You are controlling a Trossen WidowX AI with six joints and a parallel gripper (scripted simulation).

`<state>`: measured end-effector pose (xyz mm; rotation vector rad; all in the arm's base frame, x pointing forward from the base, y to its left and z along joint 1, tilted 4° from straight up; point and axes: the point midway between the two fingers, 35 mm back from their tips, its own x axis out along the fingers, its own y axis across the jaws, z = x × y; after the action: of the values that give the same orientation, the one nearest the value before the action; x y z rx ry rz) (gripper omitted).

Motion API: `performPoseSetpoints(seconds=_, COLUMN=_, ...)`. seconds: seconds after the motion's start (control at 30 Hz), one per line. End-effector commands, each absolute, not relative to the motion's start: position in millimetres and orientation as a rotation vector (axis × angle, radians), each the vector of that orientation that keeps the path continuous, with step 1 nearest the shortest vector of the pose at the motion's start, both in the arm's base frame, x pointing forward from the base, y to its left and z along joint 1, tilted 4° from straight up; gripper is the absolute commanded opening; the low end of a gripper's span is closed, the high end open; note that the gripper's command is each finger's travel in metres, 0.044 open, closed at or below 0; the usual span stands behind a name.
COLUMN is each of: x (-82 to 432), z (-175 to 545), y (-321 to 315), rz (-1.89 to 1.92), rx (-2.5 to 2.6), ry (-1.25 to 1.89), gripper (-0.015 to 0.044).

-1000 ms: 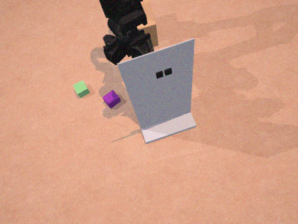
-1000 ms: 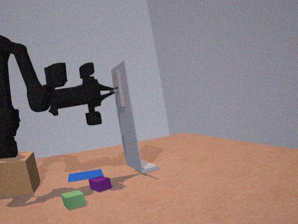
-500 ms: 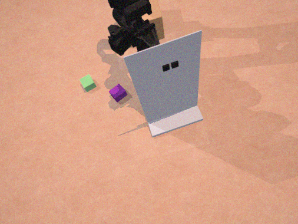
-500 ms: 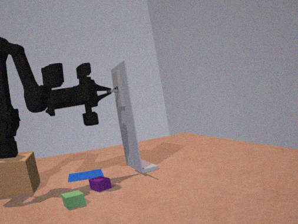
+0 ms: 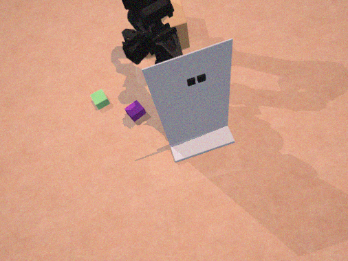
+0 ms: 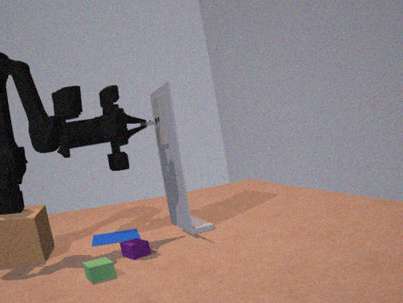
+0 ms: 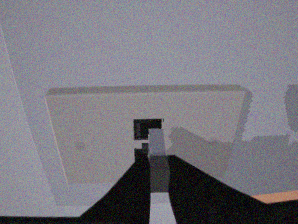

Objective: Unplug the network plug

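- Network plug [image 6: 150, 123] [image 7: 157, 142] is at the face of the upright panel [image 5: 203, 106] [image 6: 175, 159] [image 7: 200, 40], clamped between the fingertips of your gripper [image 5: 168, 56] [image 6: 145, 123] [image 7: 156, 164], high above the worktop [image 5: 103, 206] [image 6: 279, 247] [image 7: 280, 196].
- Its long axis runs nearly in line with your fingers, its front end toward the socket [image 7: 141, 129]. This front covers only the right part of the dark opening in the wrist view, so you are probably in the pulling step, with the plug at least partly out. Whether the tip is fully free, you cannot tell.
- Your next move should continue straight back along this axis, toward the arm's base box [image 5: 183, 36] [image 6: 20, 239]; a sideways turn could catch the tip.
- The marked square [image 6: 115, 238] is flat and blue, lower than the plug, on the arm's side of the panel, well apart from the far corner of the worktop.
- Beside the square you have a glossy purple block [image 5: 135, 110] [image 6: 135, 249], and nearer the viewer a matt green block [image 5: 100, 99] [image 6: 100, 270]. Lowering should avoid them.
- The plug looks pale grey and slim; the panel is smooth and grey, the base box brown with sharp edges.
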<state>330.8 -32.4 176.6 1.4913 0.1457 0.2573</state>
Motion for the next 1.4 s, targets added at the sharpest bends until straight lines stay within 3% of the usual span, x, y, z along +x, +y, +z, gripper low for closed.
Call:
performPoseSetpoints(seconds=0.0, x=327, z=175, y=-32, rz=0.257, rx=1.494, ry=0.152, gripper=0.0000)
performPoseSetpoints(seconds=1.37, x=303, z=173, y=-36, rz=0.256, rx=1.494, ry=0.154, gripper=0.0000)
